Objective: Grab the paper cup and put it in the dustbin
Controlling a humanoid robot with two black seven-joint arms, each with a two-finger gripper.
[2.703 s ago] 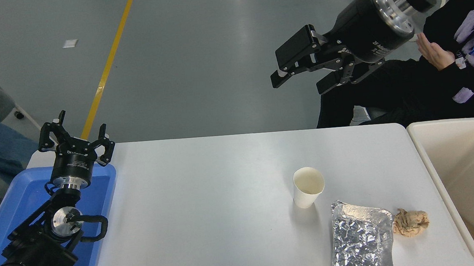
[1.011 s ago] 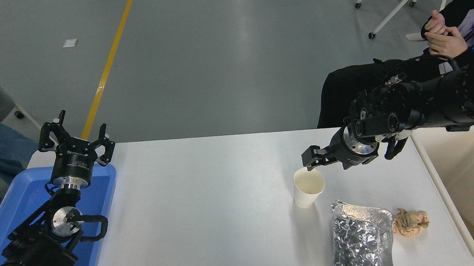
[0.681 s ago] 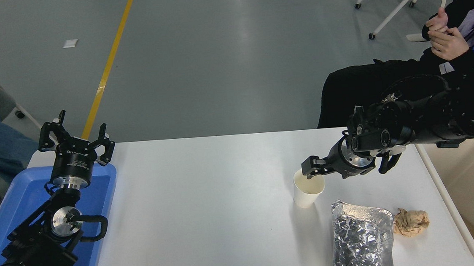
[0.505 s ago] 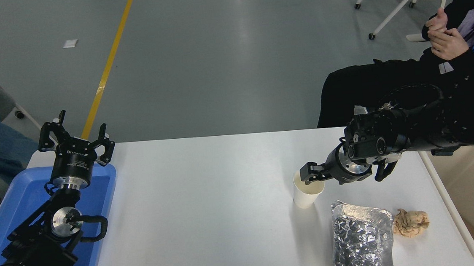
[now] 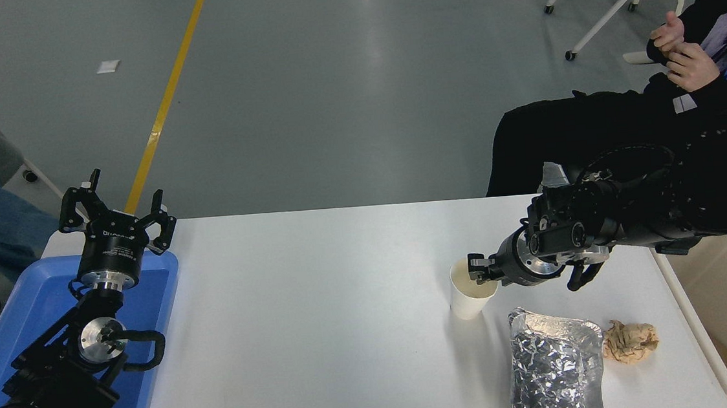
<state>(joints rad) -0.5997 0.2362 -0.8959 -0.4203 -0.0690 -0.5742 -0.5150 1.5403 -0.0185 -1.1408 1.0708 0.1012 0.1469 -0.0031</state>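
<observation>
1. Paper cup point(image 5: 469, 297) upright on desk point(image 5: 320, 311), not yet lifted.
2. Right end effector point(image 5: 476, 271) at cup rim; grip impossible to judge.
3. Left end effector point(image 5: 116, 214) spread wide, parked.
4. Dustbin point(image 5: 705, 346) awaiting cup, right of desk.

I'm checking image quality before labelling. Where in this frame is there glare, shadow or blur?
Head view: soft ceiling-light glare streaks the grey floor; the foil tray sparkles; the paper cup casts a faint shadow; the right gripper at its rim merges into black; otherwise sharp.

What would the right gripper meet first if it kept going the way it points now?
The paper cup: the right gripper points left and already sits at its rim. Whether it touches is unclear from this view.
</observation>
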